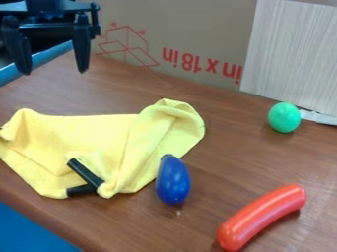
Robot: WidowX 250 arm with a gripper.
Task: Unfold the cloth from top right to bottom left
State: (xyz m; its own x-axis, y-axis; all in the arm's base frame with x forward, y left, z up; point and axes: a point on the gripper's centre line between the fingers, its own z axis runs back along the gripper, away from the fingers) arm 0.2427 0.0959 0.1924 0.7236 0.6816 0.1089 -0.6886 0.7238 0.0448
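Nearest us, a flat blue surface (29, 229) lies past the edge of the wooden table (197, 229), on the near side of the cloth (99, 133). To the cloth's right, toward us, we see a glossy red toy sausage (261, 218), gently curved with rounded ends. Just beside the cloth's right part stands out a smooth, dark-blue toy eggplant (172, 181). Two black rod-like pieces (85, 173) rest at the cloth's near edge, partly covered by it.

The cloth itself is soft, matte yellow fabric, bunched and creased, lying on the brown wood-grain tabletop. Its long axis runs left to right across our view, with a thick, rounded fold pointing to the far right.

Beyond the cloth to its right sits a shiny green round ball (284, 117). Farther back are a cardboard box (191, 29) with red printing and a pale, finely streaked panel (293, 54). Above and beyond the cloth's left part hangs the black gripper (54, 71), its fingers spread wide with a gap between them.
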